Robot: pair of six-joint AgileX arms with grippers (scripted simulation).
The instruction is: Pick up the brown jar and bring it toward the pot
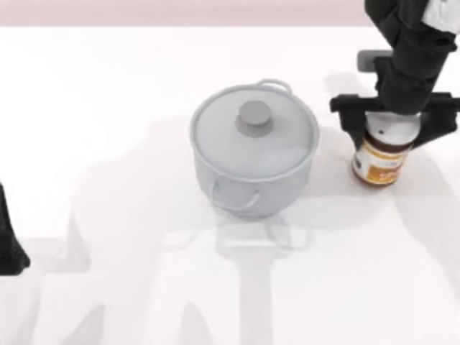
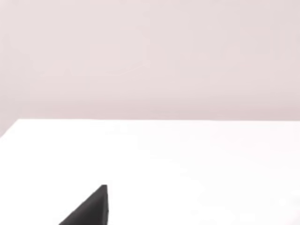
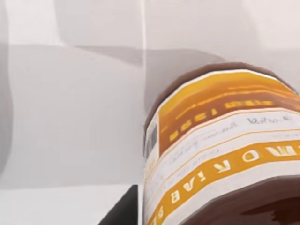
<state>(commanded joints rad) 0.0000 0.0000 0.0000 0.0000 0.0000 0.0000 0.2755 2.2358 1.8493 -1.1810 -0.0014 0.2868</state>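
Closest to our right wrist camera is the brown jar (image 3: pixel 225 150), its orange-and-white label filling the view; from above it stands on the table (image 1: pixel 108 93) at the right, just beside the pot (image 1: pixel 253 151) but apart from it, with our right gripper (image 1: pixel 392 123) straddling its white lid, fingers spread at either side, though we cannot tell whether they touch it. We judge the jar light, rigid and rather slick, best taken just under the lid. Nothing stands in the way, and our left arm (image 1: pixel 11 244) is parked at the left edge.

White table (image 1: pixel 108 93) below what seems a pale pinkish wall (image 2: pixel 150 56).
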